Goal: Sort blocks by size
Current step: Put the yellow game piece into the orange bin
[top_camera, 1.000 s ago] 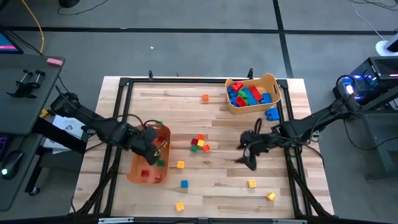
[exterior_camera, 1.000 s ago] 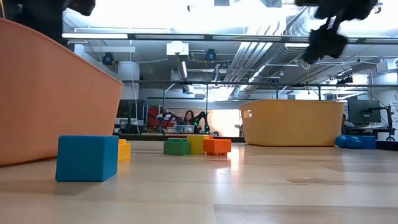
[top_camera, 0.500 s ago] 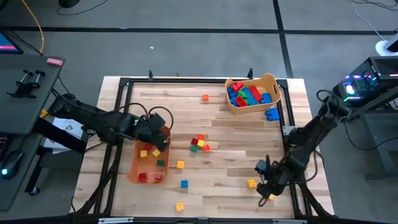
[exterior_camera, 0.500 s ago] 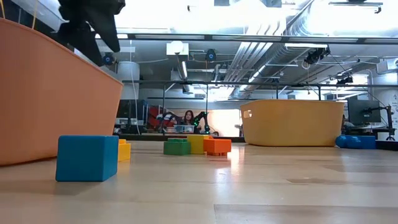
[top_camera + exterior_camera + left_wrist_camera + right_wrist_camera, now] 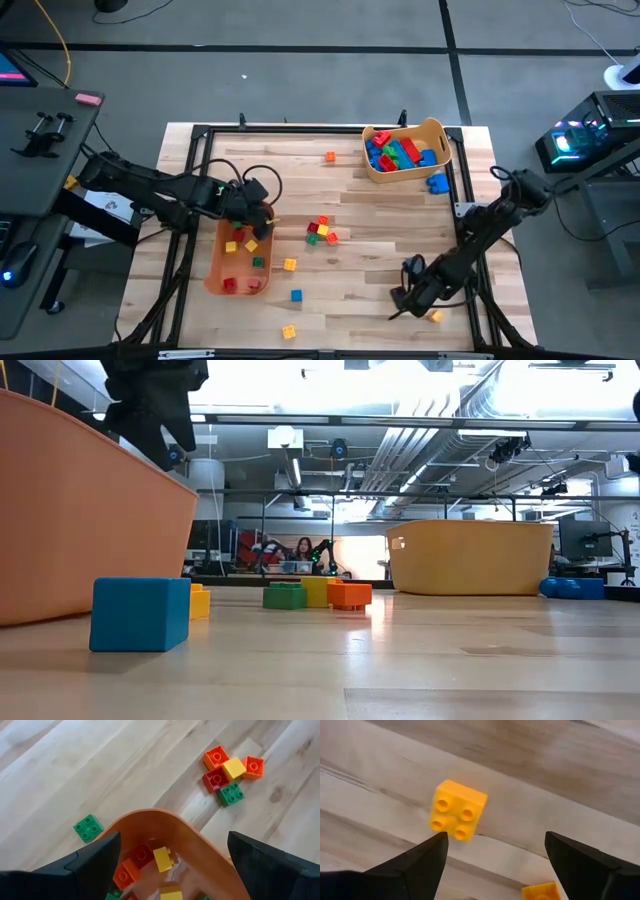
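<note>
Left gripper (image 5: 262, 213) left of centre in high view, over top rim of orange bin (image 5: 213, 272), fingers wide apart, empty. Right gripper (image 5: 402, 297) lower right, spread open, empty, above yellow block (image 5: 457, 810). Loose blocks (image 5: 321, 229) mid-table.

Just ahead of the wide-open right gripper (image 5: 492, 865) a small yellow four-stud block (image 5: 456, 810) lies flat, studs up, on the worktop (image 5: 560, 785); a second yellow block (image 5: 543, 891) lies close beside that gripper. Below the spread left gripper (image 5: 170, 870) small yellow, red, orange and green blocks (image 5: 163, 858) lie loose in the orange bin (image 5: 200, 845). Beyond that gripper a cluster of orange, red, yellow and green blocks (image 5: 227, 772) sits touching, and a lone green block (image 5: 88, 827) lies just outside the bin.
</note>
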Tool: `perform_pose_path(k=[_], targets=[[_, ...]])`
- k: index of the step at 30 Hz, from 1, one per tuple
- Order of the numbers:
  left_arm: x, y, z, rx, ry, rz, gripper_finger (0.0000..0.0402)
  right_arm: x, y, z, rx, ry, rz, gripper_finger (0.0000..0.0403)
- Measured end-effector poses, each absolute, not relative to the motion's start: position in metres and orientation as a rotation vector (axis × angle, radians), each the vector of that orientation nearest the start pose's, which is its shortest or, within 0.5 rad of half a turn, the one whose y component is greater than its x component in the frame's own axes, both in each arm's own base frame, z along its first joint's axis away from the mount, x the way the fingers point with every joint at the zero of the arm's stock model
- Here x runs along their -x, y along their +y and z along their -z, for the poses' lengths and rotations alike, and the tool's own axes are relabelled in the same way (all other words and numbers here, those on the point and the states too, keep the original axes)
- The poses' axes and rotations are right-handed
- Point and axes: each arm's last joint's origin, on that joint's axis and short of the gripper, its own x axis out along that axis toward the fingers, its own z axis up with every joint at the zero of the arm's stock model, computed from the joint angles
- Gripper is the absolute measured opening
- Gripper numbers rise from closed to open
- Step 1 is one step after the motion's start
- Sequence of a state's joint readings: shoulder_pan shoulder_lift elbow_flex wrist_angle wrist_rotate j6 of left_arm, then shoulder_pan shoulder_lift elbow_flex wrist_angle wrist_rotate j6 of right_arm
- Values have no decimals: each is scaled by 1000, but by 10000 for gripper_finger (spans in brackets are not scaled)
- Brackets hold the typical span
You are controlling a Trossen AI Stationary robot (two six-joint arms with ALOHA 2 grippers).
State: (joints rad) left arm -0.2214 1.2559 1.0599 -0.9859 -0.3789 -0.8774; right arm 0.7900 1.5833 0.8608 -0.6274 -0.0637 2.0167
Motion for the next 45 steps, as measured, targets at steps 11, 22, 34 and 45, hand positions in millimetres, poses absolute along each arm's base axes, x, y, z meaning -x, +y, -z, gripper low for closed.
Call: perform_pose_path(k=[11,22,34,45], targets=[[-222,-39,-278,333,1003,-552,351,-220,202,-172,-1124,1328,806,330],[-212,-37,-289,323,974,-499,351,-239,202,-144,-1122,1359,972,321],[-163,-22,-338,368,647,-544,351,-248,184,-151,-861,1397,917,137],[-151,-18,-351,420,501,-577,351,-327,118,-227,-333,1094,641,137]])
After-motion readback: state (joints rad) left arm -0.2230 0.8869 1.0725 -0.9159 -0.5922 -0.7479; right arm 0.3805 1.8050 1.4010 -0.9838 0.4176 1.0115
